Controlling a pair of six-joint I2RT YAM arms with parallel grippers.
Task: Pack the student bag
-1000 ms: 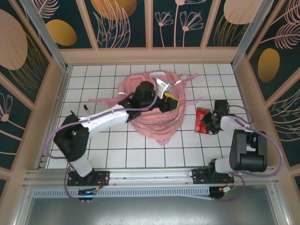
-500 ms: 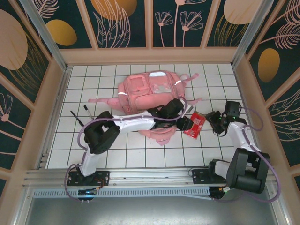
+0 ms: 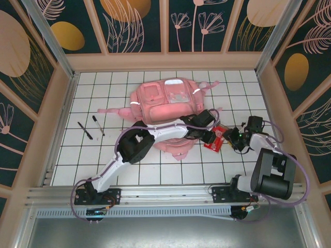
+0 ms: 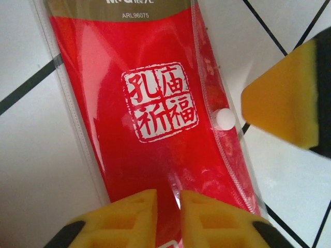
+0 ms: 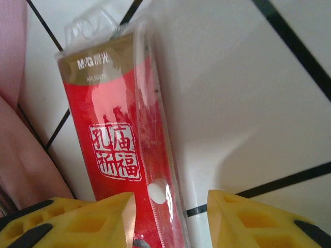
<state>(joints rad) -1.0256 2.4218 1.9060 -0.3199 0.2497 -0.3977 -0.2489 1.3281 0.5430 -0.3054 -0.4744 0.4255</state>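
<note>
The student bag (image 3: 165, 101), a pink backpack, lies flat at the back middle of the tiled table; its fabric also shows at the left edge of the right wrist view (image 5: 13, 103). A red packet in a clear sleeve (image 3: 220, 135) (image 4: 150, 103) (image 5: 111, 139) lies just right of the bag. My left gripper (image 3: 211, 135) (image 4: 168, 199) reaches across the bag's near edge and is shut on the packet's end, pinching a ridge of its film. My right gripper (image 3: 234, 138) (image 5: 170, 206) stands open at the packet's right long side, straddling the edge. One of its yellow fingertips (image 4: 282, 101) shows beside the packet.
Two black pens (image 3: 85, 130) (image 3: 98, 125) lie on the tiles at the left. Pink straps (image 3: 111, 110) trail left of the bag. Wooden walls (image 3: 269, 93) close in the table on three sides.
My left arm swung from the bag rightward to the red packet and its jaws closed on it. The bag settled flat. My right gripper opened and stayed at the packet's right long side.
</note>
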